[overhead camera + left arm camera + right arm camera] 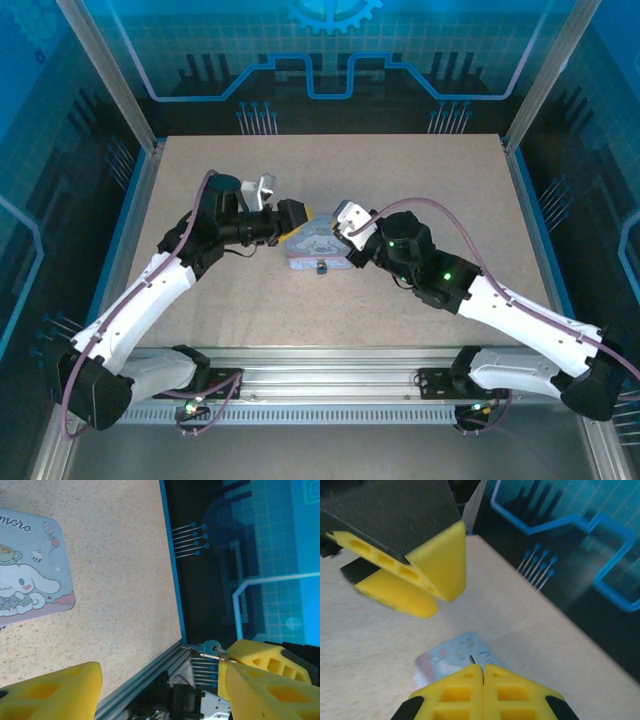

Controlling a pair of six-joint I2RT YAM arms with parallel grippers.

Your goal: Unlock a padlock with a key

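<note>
- Closest to the lens in the right wrist view, the right pincer (483, 670) has its yellow tips pressed together with no gap. A thin dark sliver, which I take for the key (471, 659), pokes out just past them. It seems to be pinched by its head, leaving the blade free to enter a keyhole.
- Just beyond and below those tips lies the tin (451, 656), flat on the table (120, 590). It likely is the box that the padlock hangs on.
- Left pincer (160, 666) stands wide open with nothing between its jaws. It hangs across from the right pincer, by the tin's far edge, and looks ready to take the key.
- At the tip of one of its fingers (270, 680) shows a small teal-headed bit (209, 649) of metal. Whether it clings to the finger or lies behind it I cannot tell.
- Padlock (322, 267) sits below both pincers, roughly midway between them, against the tin's near edge.
- Neither pincer touches the padlock, so I judge the key is not yet inserted.
</note>
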